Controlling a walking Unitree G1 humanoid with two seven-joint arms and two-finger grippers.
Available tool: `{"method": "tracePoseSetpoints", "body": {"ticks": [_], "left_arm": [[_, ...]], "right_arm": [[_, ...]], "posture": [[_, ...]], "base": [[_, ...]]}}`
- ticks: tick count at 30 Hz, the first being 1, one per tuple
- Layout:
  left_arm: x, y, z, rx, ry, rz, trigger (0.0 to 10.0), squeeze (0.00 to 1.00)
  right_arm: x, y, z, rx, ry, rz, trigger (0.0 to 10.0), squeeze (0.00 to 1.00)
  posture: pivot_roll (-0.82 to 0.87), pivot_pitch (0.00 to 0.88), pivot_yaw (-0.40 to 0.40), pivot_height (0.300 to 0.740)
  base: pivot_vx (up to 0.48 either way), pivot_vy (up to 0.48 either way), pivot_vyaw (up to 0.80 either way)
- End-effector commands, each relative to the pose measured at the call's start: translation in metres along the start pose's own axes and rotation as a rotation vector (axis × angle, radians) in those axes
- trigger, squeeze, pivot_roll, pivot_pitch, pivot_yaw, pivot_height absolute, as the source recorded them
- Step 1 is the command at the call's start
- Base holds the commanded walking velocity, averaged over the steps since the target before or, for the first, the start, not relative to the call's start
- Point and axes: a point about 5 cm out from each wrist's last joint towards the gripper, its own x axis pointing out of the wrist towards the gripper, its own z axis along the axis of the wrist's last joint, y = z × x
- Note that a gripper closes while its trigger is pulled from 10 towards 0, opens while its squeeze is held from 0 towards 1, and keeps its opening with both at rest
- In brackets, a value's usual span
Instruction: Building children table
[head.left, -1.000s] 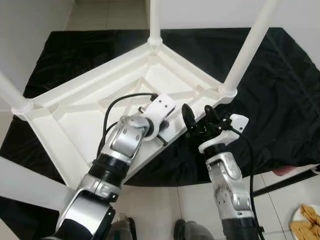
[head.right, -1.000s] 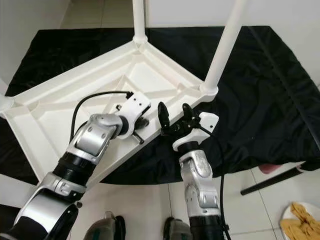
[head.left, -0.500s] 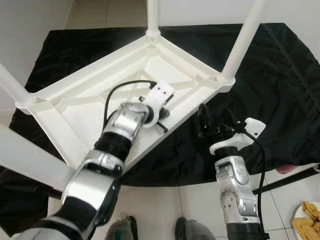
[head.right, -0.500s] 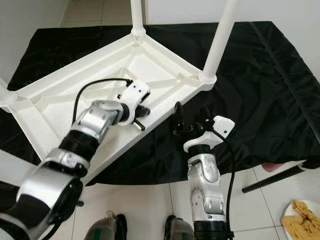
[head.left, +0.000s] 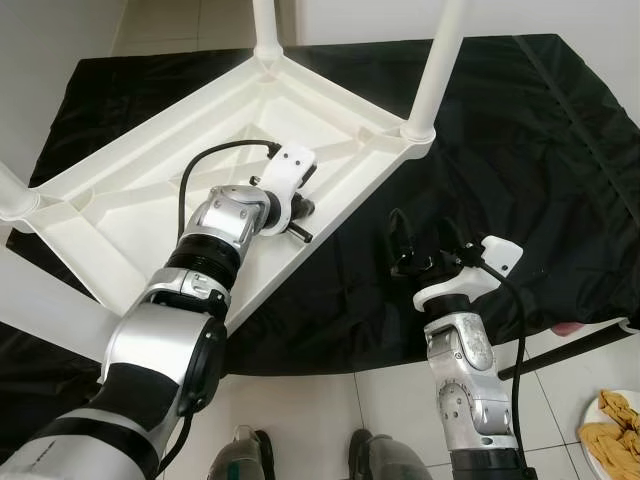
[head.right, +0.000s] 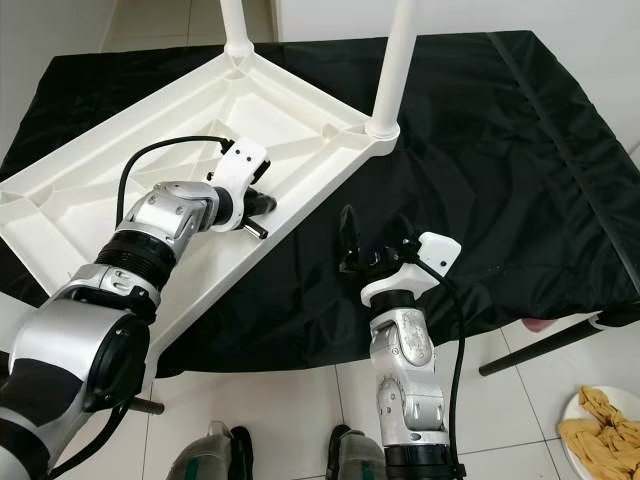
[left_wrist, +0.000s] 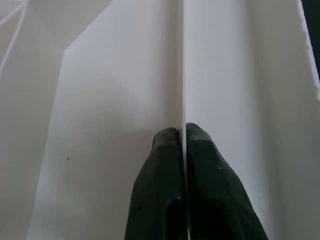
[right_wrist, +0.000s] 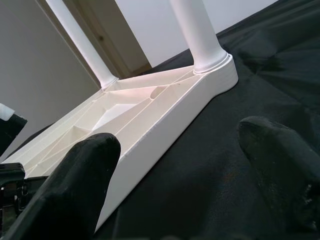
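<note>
A white plastic children's table (head.left: 120, 195) lies upside down on a black cloth (head.left: 520, 150). Two of its legs (head.left: 437, 60) stand up at the far side, and two more (head.left: 40, 315) show at the left. My left gripper (left_wrist: 182, 131) reaches into the underside near the front rim, its fingers (left_wrist: 160, 165) shut on a thin white rib (left_wrist: 181, 60). My right gripper (head.left: 422, 240) hovers open over the cloth, apart from the table's near edge (right_wrist: 170, 117) and holding nothing.
The cloth lies on a raised surface above a light tiled floor (head.left: 330, 410). A black pole (head.left: 570, 345) runs along the floor at the right. A crumpled yellow-brown cloth (head.left: 612, 428) sits at the lower right. A white wall stands behind the table.
The camera has shifted. My right gripper has drawn back from the table's rim toward me and now hangs over the cloth. The left gripper stays on the rib.
</note>
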Motion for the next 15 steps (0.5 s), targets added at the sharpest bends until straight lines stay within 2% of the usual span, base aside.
{"method": "tracePoseSetpoints", "body": {"ticks": [1,2,3,4,8,9,10,11,12,15], "left_arm": [[-0.009,0.029,0.003,-0.047,-0.058,0.557,10.0,0.08],[-0.009,0.029,0.003,-0.047,-0.058,0.557,10.0,0.08],[-0.002,0.015,0.016,-0.038,-0.136,0.472,10.0,1.00],[-0.002,0.015,0.016,-0.038,-0.136,0.472,10.0,1.00],[0.004,-0.014,0.035,0.005,-0.244,0.320,10.0,1.00],[0.004,-0.014,0.035,0.005,-0.244,0.320,10.0,1.00],[0.003,-0.029,0.044,0.044,-0.304,0.247,10.0,1.00],[0.003,-0.029,0.044,0.044,-0.304,0.247,10.0,1.00],[0.001,-0.036,0.048,0.067,-0.332,0.206,10.0,0.00],[-0.003,-0.045,0.053,0.083,-0.374,0.157,10.0,0.00]], "right_arm": [[-0.002,0.007,-0.005,0.032,0.020,-0.005,10.0,0.00],[-0.002,0.007,-0.005,0.032,0.020,-0.005,10.0,0.00],[-0.003,0.008,-0.007,0.026,0.030,0.004,10.0,0.00],[-0.003,0.008,-0.007,0.026,0.030,0.004,10.0,0.00],[-0.002,0.008,-0.010,0.025,0.047,0.011,10.0,0.00],[-0.002,0.008,-0.010,0.025,0.047,0.011,10.0,0.00],[0.000,0.008,-0.011,0.023,0.055,0.014,10.0,0.00],[0.000,0.008,-0.011,0.023,0.055,0.014,10.0,0.00],[0.000,0.007,-0.011,0.022,0.059,0.014,10.0,0.00],[0.002,0.007,-0.012,0.024,0.066,0.011,10.0,0.00]], "posture": [[0.03,0.152,0.042,0.740],[0.03,0.152,0.042,0.740],[0.04,0.148,0.037,0.740],[0.04,0.148,0.037,0.740],[0.04,0.142,0.032,0.740],[0.04,0.142,0.032,0.740],[0.04,0.138,0.028,0.740],[0.04,0.138,0.028,0.740],[0.04,0.134,0.023,0.740],[0.04,0.129,0.016,0.740]], "base": [[0.000,0.000,0.00],[0.000,0.000,0.00],[0.000,0.000,0.00],[0.000,0.000,0.00],[0.000,0.000,0.00],[0.000,0.000,0.00],[0.000,0.000,0.00],[0.000,0.000,0.00],[0.000,0.000,0.00],[0.000,0.000,0.00]]}}
